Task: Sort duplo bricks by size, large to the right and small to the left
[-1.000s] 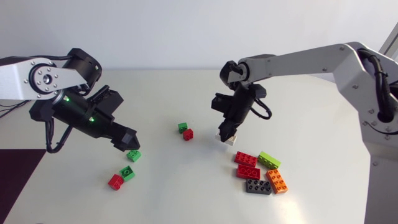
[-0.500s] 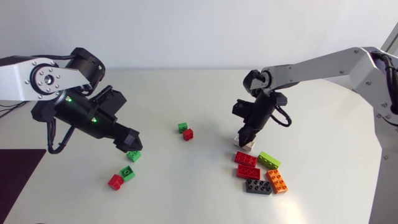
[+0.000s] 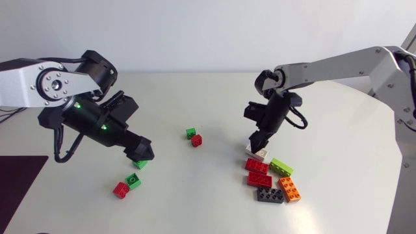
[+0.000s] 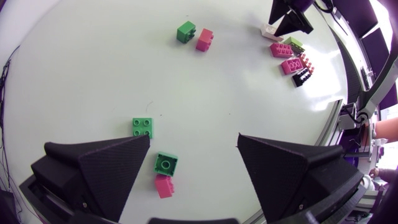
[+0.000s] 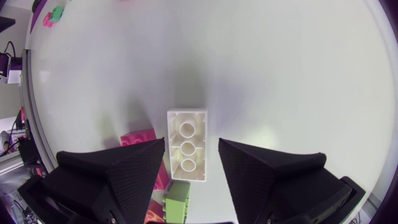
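Observation:
A white large brick [image 5: 188, 144] lies flat on the table between the fingers of my right gripper [image 5: 191, 143], which is open with a small gap on each side. From above, that right gripper [image 3: 258, 144] hangs just over the white brick [image 3: 257, 153], beside the large bricks: two red [image 3: 258, 173], lime [image 3: 281, 168], orange [image 3: 289, 188] and black [image 3: 269, 195]. My left gripper [image 3: 140, 153] is open wide and holds nothing. It hovers well above three small bricks: a green one [image 4: 143, 126] by one fingertip, another green [image 4: 166, 163] and a red one [image 4: 164, 185] between the fingers.
A small green brick [image 3: 191, 133] and a small red brick [image 3: 197, 140] sit touching near the table's middle. A dark mat [image 3: 19, 179] covers the front left corner. Bare table lies between the two groups.
My right arm carried the white brick to the right and down next to the large bricks, then opened its fingers off it. My left gripper shifted slightly right.

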You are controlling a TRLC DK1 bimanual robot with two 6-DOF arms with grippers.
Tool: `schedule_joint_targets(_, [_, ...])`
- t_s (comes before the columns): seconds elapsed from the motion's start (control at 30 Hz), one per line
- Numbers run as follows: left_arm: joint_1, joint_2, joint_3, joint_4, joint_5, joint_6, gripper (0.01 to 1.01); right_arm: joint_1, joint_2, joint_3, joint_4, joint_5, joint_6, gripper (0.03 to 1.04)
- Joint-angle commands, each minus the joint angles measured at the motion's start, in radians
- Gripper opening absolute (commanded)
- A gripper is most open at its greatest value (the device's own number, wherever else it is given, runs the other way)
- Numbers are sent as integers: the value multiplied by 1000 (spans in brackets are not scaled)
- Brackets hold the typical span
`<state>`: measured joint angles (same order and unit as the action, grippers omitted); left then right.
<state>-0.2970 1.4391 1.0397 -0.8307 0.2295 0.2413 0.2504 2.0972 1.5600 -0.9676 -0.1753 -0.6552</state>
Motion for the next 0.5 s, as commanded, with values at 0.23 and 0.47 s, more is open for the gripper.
schedule_joint_targets(0.23, [-25, 40, 60, 4, 7, -25, 980, 47, -35, 141, -85, 3, 8, 754])
schedule_joint_targets(0.47, [-47, 150, 134, 21, 7, -17, 980, 76, -82, 155, -111, 2, 20, 754])
